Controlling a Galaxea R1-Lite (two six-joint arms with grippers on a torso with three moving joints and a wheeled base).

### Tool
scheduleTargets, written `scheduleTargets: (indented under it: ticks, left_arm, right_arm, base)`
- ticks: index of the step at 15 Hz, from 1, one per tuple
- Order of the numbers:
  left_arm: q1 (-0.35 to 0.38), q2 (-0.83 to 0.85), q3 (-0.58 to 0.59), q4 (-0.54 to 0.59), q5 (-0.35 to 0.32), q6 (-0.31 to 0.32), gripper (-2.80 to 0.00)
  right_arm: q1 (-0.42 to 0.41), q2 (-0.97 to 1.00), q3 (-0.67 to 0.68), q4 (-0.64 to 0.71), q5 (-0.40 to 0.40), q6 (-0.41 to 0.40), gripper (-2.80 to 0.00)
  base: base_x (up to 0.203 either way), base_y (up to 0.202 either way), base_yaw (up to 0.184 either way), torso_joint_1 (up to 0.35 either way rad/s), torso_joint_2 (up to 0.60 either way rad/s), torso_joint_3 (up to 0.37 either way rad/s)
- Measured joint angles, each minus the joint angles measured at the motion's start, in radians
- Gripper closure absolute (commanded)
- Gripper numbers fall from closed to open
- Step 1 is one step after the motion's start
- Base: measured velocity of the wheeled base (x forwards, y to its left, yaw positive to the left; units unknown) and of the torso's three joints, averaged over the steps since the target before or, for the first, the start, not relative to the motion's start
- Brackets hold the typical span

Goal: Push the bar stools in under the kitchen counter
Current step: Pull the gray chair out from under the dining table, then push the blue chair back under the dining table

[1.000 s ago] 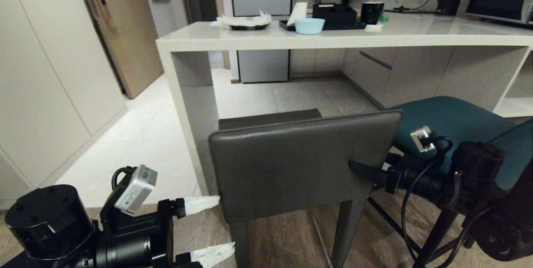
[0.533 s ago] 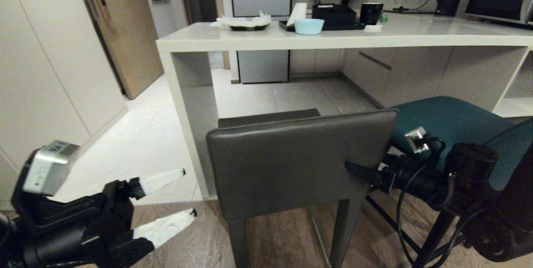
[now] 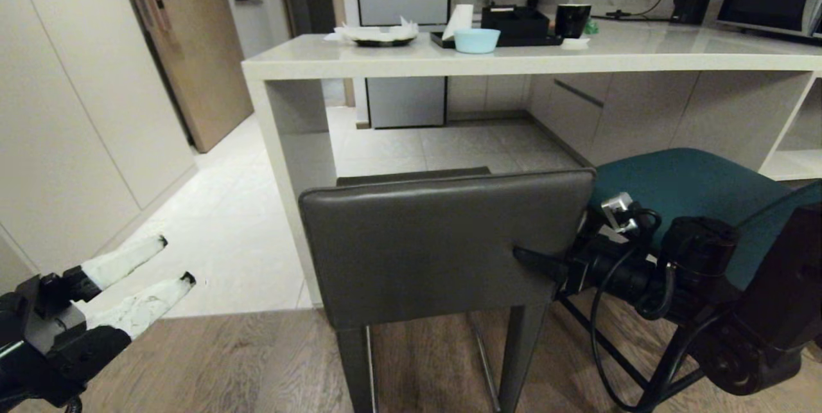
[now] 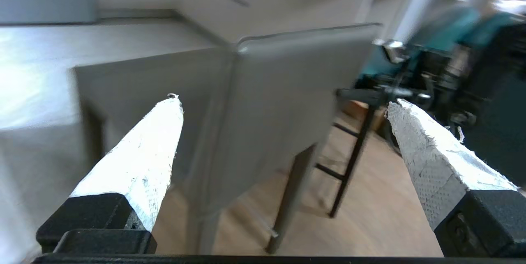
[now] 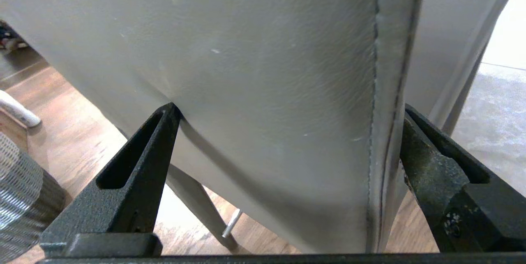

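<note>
While my left gripper point(image 3: 174, 260) hangs low at the near left over the wood floor point(image 3: 225, 361), its white-wrapped fingers point(image 4: 139, 161) are spread wide with nothing between them, well clear of the stool. Right gripper point(image 5: 287, 116) is at the back of the dark grey leather bar stool with square seat and low rectangular back point(image 3: 443, 243): jaws splayed wide, one black fingertip point(image 5: 166, 116) pressed into the back panel and denting it, the other past the seamed right edge. Released, not clamped on it, as far as I can see. From the head camera the right arm comes in from the near right and meets the lower right part of that backrest.

Grey stool stands at the left end of the long pale off-white stone kitchen counter point(image 3: 514, 63), beside its slab side panel; seat front is at the counter edge, back sticks out toward me. Teal leather bar stool with black legs point(image 3: 693, 188) sits just right of it, partly behind my right arm, also outside the counter. Further back on the countertop: light blue bowl point(image 3: 476, 40), black tray point(image 3: 514, 31), black mug point(image 3: 573, 19).
</note>
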State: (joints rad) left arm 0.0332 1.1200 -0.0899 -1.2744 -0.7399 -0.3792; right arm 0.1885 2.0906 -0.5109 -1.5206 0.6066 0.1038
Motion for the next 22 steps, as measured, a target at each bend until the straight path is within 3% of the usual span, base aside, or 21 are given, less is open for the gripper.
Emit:
scheduleTargets:
  ticks: [5, 8, 12, 17, 20, 22]
  left_arm:
    - [0.117, -0.276, -0.101, 0.451, -0.002, 0.003, -2.80]
    - [0.148, -0.399, -0.171, 0.713, -0.002, 0.006, -2.80]
    - [0.130, -0.377, -0.237, 0.721, -0.025, 0.009, -2.80]
    - [0.057, -0.349, -0.257, 0.635, -0.037, 0.005, -2.80]
    - [0.054, -0.380, -0.223, 0.638, -0.035, 0.004, -2.80]
    - [0.055, -0.390, -0.211, 0.638, -0.033, 0.003, -2.80]
  right_arm:
    - [-0.010, -0.061, 0.092, 0.001, -0.005, 0.003, -2.80]
    - [-0.014, -0.148, 0.190, 0.000, -0.007, 0.005, -2.80]
    - [-0.045, -0.239, 0.272, 0.000, -0.013, 0.006, -2.80]
    - [-0.201, -0.241, 0.258, -0.001, -0.025, -0.001, -2.80]
    - [-0.246, -0.209, 0.200, -0.001, -0.137, -0.024, -2.80]
    - [-0.239, -0.199, 0.186, -0.001, -0.153, -0.025, -2.80]
  base:
    - [0.000, 0.000, 0.000, 0.000, 0.00, 0.000]
    - [0.000, 0.000, 0.000, 0.000, 0.00, 0.000]
    - [0.000, 0.000, 0.000, 0.000, 0.00, 0.000]
    - [0.000, 0.000, 0.000, 0.000, 0.00, 0.000]
    - [0.000, 0.000, 0.000, 0.000, 0.00, 0.000]
    - [0.000, 0.000, 0.000, 0.000, 0.00, 0.000]
